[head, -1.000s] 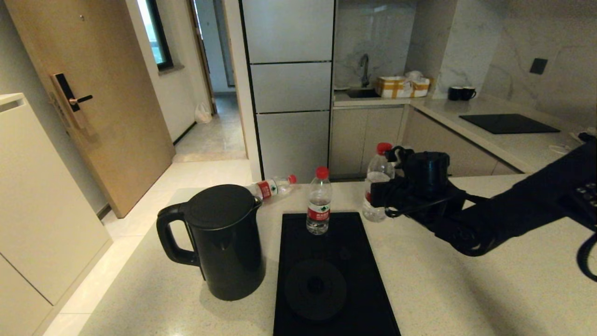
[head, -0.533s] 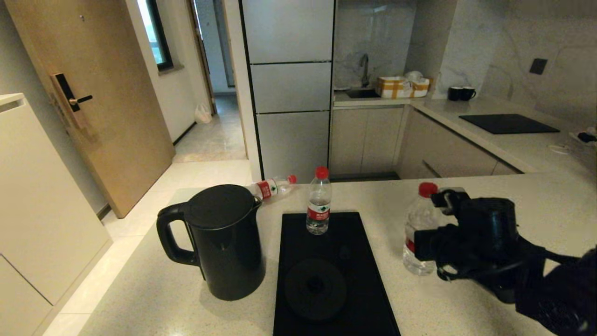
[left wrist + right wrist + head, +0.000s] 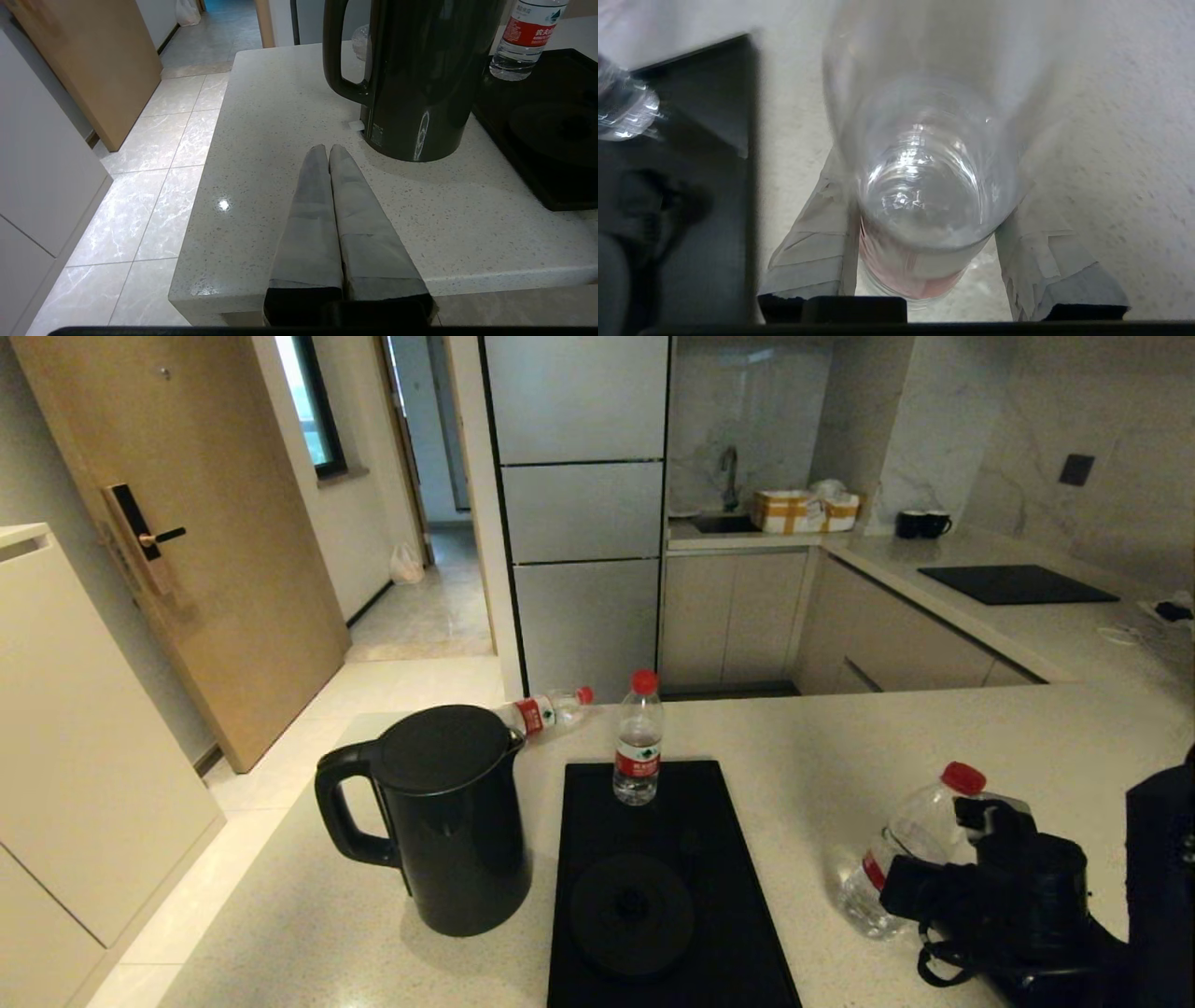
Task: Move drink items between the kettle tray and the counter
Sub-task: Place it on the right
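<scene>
Beige counter, right gripper clamping tilted water bottle

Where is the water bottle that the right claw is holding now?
In the head view, the held bottle is tilted in the right claw, low at the right over the counter, right of the kettle tray.

The counter bears kettle, kettle tray, toppled bottle.

Head view high above the kettle, facing forward-down; left wrist low, just before the kettle; right wrist close, right of it.
</scene>
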Controlling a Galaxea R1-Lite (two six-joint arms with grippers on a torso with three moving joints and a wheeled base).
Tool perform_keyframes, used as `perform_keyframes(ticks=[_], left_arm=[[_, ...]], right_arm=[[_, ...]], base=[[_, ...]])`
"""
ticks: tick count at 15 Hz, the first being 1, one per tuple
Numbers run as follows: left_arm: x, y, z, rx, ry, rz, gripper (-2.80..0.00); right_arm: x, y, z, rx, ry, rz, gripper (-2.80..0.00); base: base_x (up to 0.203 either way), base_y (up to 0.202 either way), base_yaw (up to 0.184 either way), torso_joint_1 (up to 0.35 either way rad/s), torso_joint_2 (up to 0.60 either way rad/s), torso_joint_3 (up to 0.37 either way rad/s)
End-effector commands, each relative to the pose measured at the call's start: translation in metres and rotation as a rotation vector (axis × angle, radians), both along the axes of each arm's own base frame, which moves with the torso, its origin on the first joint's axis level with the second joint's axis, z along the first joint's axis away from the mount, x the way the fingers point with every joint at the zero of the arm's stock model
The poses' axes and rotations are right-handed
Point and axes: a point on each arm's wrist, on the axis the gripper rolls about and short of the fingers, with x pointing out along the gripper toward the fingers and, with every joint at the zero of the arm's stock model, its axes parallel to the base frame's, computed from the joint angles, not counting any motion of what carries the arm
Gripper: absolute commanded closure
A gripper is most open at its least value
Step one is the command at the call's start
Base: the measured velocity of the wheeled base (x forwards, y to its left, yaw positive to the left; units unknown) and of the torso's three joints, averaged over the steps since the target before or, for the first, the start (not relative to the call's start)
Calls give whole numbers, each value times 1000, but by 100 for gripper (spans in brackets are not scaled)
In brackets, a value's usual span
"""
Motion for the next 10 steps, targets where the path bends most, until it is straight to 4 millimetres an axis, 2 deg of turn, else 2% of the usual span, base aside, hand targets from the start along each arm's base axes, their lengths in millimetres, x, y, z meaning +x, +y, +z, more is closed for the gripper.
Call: perform_keyframes(ticks=[1, 2, 3, 10], left_arm=[[0, 0, 0, 0, 0, 0, 0], [0, 0, 0, 0, 0, 0, 0], [0, 0, 0, 0, 1, 0, 0], [0, 0, 0, 0, 1, 0, 0]], right_arm=[[-1, -2, -11, -17, 49, -9, 0], [-1, -1, -9, -20, 45, 1, 0], [-1, 0, -9, -21, 42, 8, -280], [-3, 17, 2, -76, -7, 111, -280]], base=[[0, 0, 0, 0, 0, 0], [0, 0, 0, 0, 0, 0], [0, 0, 0, 0, 0, 0], [0, 0, 0, 0, 0, 0]])
